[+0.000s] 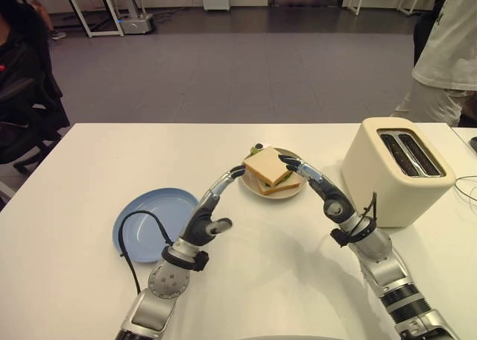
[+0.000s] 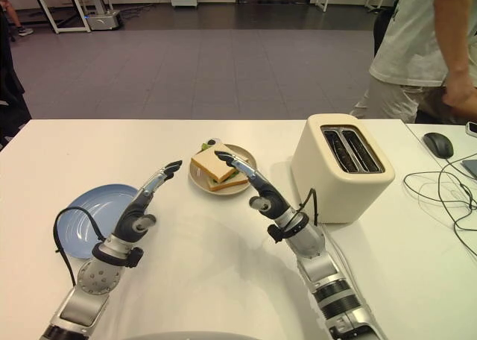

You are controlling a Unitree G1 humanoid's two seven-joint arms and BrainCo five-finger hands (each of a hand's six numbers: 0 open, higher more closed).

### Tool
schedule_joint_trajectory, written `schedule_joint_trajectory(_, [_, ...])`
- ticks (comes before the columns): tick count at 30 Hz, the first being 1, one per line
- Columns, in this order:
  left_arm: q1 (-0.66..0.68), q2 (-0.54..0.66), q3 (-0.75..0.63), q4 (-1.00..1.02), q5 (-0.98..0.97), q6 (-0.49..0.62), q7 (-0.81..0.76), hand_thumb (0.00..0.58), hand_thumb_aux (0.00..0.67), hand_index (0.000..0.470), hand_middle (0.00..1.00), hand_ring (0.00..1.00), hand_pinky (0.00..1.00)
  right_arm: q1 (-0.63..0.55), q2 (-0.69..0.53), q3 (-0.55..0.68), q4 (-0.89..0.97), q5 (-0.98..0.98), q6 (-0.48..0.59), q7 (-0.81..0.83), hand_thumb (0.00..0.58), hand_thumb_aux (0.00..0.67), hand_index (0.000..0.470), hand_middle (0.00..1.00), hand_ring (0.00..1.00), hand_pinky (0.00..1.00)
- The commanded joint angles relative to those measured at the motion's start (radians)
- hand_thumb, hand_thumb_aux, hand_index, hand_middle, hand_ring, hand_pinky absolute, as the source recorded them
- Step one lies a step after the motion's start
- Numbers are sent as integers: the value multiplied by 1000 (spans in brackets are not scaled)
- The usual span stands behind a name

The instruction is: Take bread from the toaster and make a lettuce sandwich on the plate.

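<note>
Already assembled, the sandwich [image 1: 268,167] lies on the plate [image 2: 242,153] near the middle of the white table [image 1: 67,176]: 2 slices of bread stacked, with green lettuce [image 2: 204,145] showing at the plate's far-left rim and between the slices.

Both robot hands flank the plate from the near side. The left hand [image 1: 212,207] is to the plate's near left, fingers stretched out and holding nothing; its fingertips [image 2: 174,164] point toward the plate and stop just short of its rim. The right hand [image 1: 322,187] is to the plate's near right, also spread and holding nothing. Its fingertips [image 1: 284,159] reach over the sandwich's right edge, though they do not touch the top slice.

The toaster [image 1: 395,180], cream with 2 dark slots on top, stands upright to the right of the plate, well apart from it. A blue dish [image 1: 153,219] lies to the plate's near left, beyond the left hand, and a black cable [image 1: 133,239] from the left wrist loops over it. A mouse [image 2: 438,143] and loose wires [image 2: 447,198] lie far right of the plate, past the toaster.
</note>
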Motion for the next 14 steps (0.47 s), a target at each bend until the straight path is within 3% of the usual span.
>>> schedule_joint_trajectory(1, [2, -30, 39, 55, -129, -16, -76, 0, 0, 0, 0, 0, 0, -16, 41, -88, 86, 154, 97, 112, 0, 0, 0, 0, 0, 0])
schedule_joint_trajectory(5, [-4, -48, 63, 79, -160, -7, -133, 0, 0, 0, 0, 0, 0, -40, 77, -157, 126, 188, 113, 188, 0, 0, 0, 0, 0, 0])
schedule_joint_trajectory(14, [6, -81, 111, 87, -154, -4, -186, 0, 0, 0, 0, 0, 0, -43, 133, -179, 156, 78, 63, 254, 0, 0, 0, 0, 0, 0])
